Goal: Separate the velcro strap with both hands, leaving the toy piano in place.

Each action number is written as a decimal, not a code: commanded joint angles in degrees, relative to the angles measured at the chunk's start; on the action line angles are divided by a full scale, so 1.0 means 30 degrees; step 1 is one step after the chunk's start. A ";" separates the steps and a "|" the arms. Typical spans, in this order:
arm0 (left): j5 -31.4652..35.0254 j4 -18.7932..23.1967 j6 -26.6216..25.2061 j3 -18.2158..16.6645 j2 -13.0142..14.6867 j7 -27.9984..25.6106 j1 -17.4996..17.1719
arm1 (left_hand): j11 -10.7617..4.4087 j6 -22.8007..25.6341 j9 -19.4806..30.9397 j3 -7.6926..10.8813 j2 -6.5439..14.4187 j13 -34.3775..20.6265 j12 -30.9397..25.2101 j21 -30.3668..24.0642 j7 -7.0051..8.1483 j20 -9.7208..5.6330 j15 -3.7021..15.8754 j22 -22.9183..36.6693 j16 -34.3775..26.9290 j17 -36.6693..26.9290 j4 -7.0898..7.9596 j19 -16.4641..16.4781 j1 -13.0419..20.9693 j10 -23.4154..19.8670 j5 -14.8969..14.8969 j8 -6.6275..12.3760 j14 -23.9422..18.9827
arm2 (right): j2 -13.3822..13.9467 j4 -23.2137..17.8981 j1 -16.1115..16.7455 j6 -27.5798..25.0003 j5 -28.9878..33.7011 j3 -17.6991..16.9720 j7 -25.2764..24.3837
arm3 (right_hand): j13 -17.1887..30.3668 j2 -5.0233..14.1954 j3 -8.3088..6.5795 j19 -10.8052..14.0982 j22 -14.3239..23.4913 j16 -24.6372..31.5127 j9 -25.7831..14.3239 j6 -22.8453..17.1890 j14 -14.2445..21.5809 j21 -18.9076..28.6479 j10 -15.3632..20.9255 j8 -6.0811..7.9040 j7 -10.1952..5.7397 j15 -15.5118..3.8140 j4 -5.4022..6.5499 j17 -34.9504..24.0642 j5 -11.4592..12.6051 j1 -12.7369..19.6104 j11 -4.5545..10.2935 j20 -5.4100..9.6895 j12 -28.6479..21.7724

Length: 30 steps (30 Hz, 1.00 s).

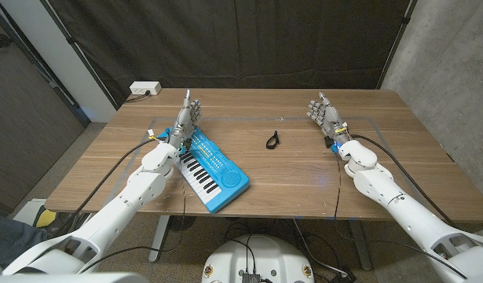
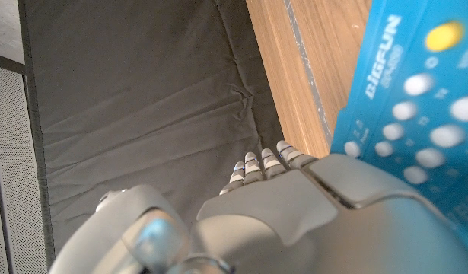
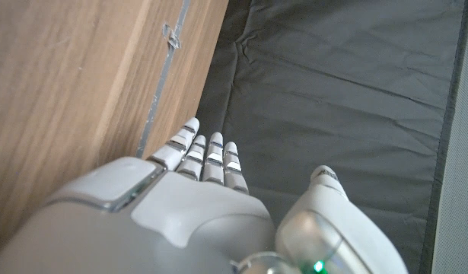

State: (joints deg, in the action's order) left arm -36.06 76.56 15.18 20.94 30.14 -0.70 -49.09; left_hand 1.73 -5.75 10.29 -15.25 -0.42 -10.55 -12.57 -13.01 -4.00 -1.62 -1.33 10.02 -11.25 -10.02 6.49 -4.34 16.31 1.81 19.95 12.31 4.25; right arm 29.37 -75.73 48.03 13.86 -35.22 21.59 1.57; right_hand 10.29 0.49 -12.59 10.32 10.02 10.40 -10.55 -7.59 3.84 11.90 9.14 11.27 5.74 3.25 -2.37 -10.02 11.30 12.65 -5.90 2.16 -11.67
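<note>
A small black velcro strap (image 1: 272,140) lies folded on the wooden table (image 1: 304,169) near its middle, untouched. A blue toy piano (image 1: 213,168) with white keys lies slanted left of the strap; its blue body (image 2: 416,99) fills one side of the left wrist view. My left hand (image 1: 184,119) stands upright at the piano's far left end, fingers straight and apart, holding nothing. My right hand (image 1: 324,115) stands upright well to the right of the strap, fingers spread, nothing in it. The backs of the left hand (image 2: 294,205) and right hand (image 3: 188,198) show extended fingers.
A white power strip (image 1: 145,89) sits at the table's far left corner. Black curtain hangs behind the table, a concrete wall (image 1: 453,71) at the right. Bare wood lies between the strap and each hand.
</note>
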 commanded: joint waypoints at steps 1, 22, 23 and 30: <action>0.0360 0.0983 -0.0354 -0.0158 0.0384 -0.0769 -0.0500 | -0.0126 -0.0153 0.0086 -0.0113 0.0054 -0.0028 -0.0093 0.0014 0.0008 0.0053 0.0023 0.0043 -0.0051 -0.0102 -0.0034 -0.0325 0.0126 0.0158 0.0071 0.0049 0.0182 | -0.0317 -0.0655 0.0376 -0.0610 0.1216 -0.0494 0.0158 | 0.0060 -0.0002 -0.0149 0.0195 0.0102 0.0122 -0.0074 -0.0178 0.0248 0.0145 0.0258 0.0072 -0.0039 -0.0061 -0.0064 -0.0064 0.0101 0.0273 0.0108 0.0047 -0.0138; 0.2690 0.1804 0.0268 0.0316 0.1418 -0.0667 -0.0357 | -0.0262 0.0725 0.0096 0.0237 0.0461 -0.0039 -0.0197 0.0086 -0.0010 0.0026 0.0057 0.0043 -0.0111 -0.0085 -0.0757 0.0215 0.1704 -0.0683 0.0009 0.0214 -0.0541 | 0.0386 -0.4437 0.2855 -0.1212 0.2815 -0.1487 -0.2103 | 0.0078 0.0085 -0.0477 0.1207 0.0109 0.0303 -0.0080 -0.1475 0.1525 0.0232 0.1687 0.0380 -0.0473 -0.0405 -0.1049 -0.0058 -0.0121 0.1694 0.0553 0.0157 -0.0557; 0.3014 0.1976 0.0339 0.0335 0.1450 -0.0947 -0.0438 | -0.0299 0.0878 0.0098 0.0327 0.0516 -0.0042 -0.0238 0.0067 0.0018 0.0032 0.0058 0.0050 -0.0160 -0.0087 -0.0962 0.0408 0.2127 -0.0929 -0.0026 0.0233 -0.0819 | 0.0427 -0.4442 0.2874 -0.1176 0.2885 -0.1485 -0.2088 | 0.0078 0.0084 -0.0478 0.1188 0.0110 0.0301 -0.0080 -0.1496 0.1538 0.0219 0.1693 0.0383 -0.0464 -0.0372 -0.1061 -0.0058 -0.0125 0.1710 0.0541 0.0139 -0.0556; 0.5429 0.3475 -0.0003 0.0513 0.2097 -0.2551 -0.0909 | -0.0614 0.3013 0.0131 0.0791 0.0661 -0.0069 -0.0569 -0.0134 0.0055 -0.0059 0.0359 0.0119 -0.0413 -0.0102 -0.2394 0.1991 0.5023 -0.3076 -0.0410 0.0630 -0.2974 | 0.0484 -0.4671 0.2987 -0.1272 0.2884 -0.1630 -0.2180 | 0.0081 0.0083 -0.0486 0.1167 0.0117 0.0270 -0.0084 -0.1541 0.1548 0.0187 0.1729 0.0369 -0.0482 -0.0346 -0.1124 -0.0060 -0.0147 0.1795 0.0518 0.0102 -0.0550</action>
State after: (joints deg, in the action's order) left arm -28.33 81.51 15.44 21.31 33.62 -3.41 -50.44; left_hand 0.19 1.78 10.56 -12.99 1.56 -10.54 -13.79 -12.97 -3.66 -1.42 -0.39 10.16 -11.91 -10.01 0.41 0.47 29.18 -5.37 19.05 13.81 -2.97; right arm 30.32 -87.54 55.56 10.80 -27.37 17.55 -3.53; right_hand 10.28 0.64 -13.92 13.59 10.28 11.03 -10.54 -11.67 8.11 12.32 13.74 12.10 4.30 2.23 -5.64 -10.01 10.86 17.33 -4.58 2.16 -13.00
